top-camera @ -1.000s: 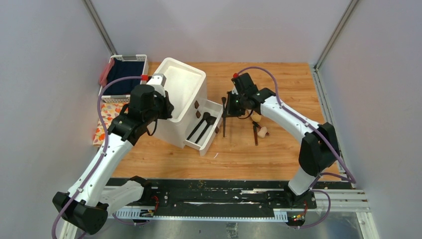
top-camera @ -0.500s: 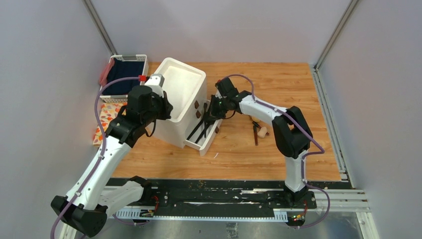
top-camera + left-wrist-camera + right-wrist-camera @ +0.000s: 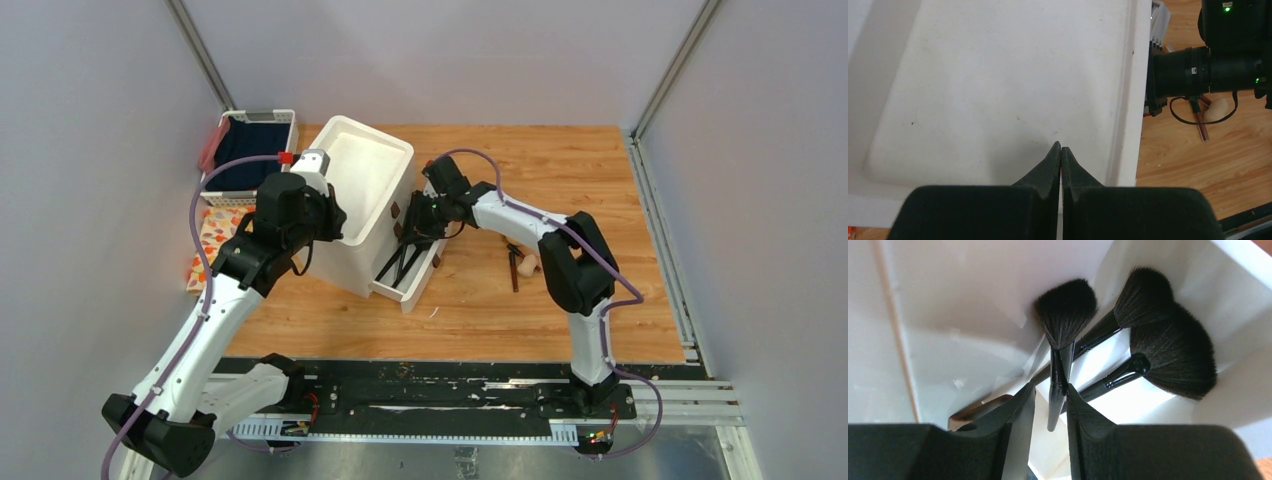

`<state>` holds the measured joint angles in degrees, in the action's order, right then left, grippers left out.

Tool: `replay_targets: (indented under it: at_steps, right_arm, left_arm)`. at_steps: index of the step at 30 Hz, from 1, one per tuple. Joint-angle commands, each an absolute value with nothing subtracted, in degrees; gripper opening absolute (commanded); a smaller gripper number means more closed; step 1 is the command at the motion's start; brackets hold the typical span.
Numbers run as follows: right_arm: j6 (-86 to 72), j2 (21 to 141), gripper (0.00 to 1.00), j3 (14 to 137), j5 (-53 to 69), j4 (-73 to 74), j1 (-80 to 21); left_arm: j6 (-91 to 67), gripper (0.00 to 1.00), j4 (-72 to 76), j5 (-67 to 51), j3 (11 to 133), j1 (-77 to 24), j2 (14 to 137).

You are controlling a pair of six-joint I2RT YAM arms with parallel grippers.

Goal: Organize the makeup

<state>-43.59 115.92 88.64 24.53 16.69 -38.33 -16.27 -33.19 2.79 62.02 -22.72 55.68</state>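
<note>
Brush handles (image 3: 1113, 380) behind right end effector (image 3: 1050, 390)

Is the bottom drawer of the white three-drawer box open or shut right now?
Open: the bottom drawer juts out from the white three-drawer box, and black makeup brushes lie inside it.

soft-bristled brushes (image 3: 1066, 310) in a glossy white plastic drawer (image 3: 1148, 410).

text: none readable | labels: none | brands: none | numbers: none
</note>
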Motion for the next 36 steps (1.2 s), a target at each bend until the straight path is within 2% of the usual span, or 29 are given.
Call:
replay_targets:
  at_steps: [1,7,11,20,25,34,36]
  right_arm:
    - [-41.1,110.5,0.33,87.4,23.9,17.2,-39.1]
    - [-39.2,106.0,0.38,86.2,20.7,20.6,-39.1]
    - [-37.6,107.5,0.39,88.4,19.1,25.0,-39.0]
    - [-38.9,110.8,0.38,86.6,15.7,29.7,-39.3]
    - [-35.5,112.7,0.38,93.5,0.8,44.0,-41.0]
    - [-36.0,107.9,0.37,90.7,-5.0,44.9,-41.2]
    - [-36.0,105.5,0.32,88.9,-4.9,42.9,-41.4]
  left_arm:
    - [-16.0,0.0,-33.8,3.0,61.4,-23.1,55.3]
    - [-16.1,0.0,-33.7,2.9,61.4,-23.1,55.3]
    - [-16.3,0.0,-33.7,2.9,61.5,-23.1,55.6]
    - [-15.8,0.0,-33.7,3.2,61.7,-23.2,55.4]
    - [-16.2,0.0,-33.0,2.1,61.4,-23.1,55.6]
    - [-16.0,0.0,-32.8,2.2,61.2,-23.1,55.1]
    - [-16.1,0.0,-32.7,2.1,61.1,-23.1,55.3]
